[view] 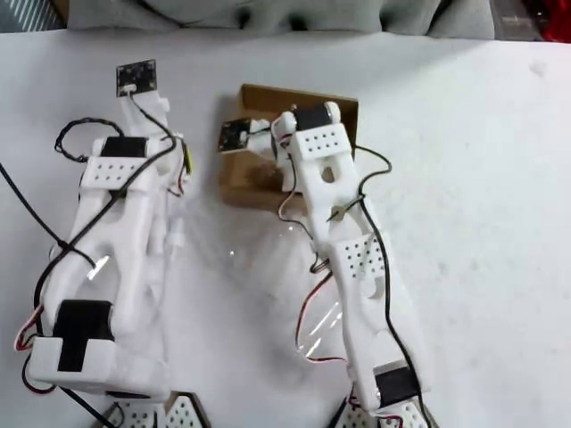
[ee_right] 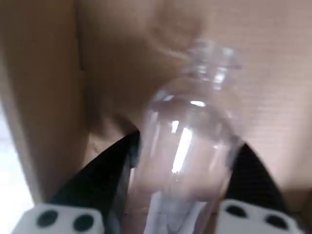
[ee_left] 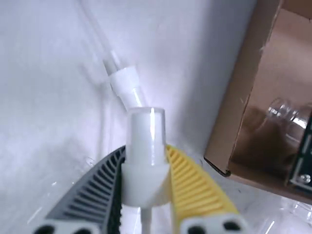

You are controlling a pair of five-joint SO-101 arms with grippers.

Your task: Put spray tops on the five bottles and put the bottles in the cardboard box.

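On my white desk (view: 482,178) the brown cardboard box (view: 268,96) lies open. My right tool (ee_right: 183,168) is clamped on a clear plastic bottle (ee_right: 195,131) inside it, neck bare (presumably steadied there for capping). My left tool (ee_left: 145,180) pinches a white plastic spray top (ee_left: 145,141) by its collar near the box, I judge ready to carry across.

2 white arms (view: 357,259), black motors (view: 82,332), black and red cables (view: 308,303); left jaws ribbed grey and yellow
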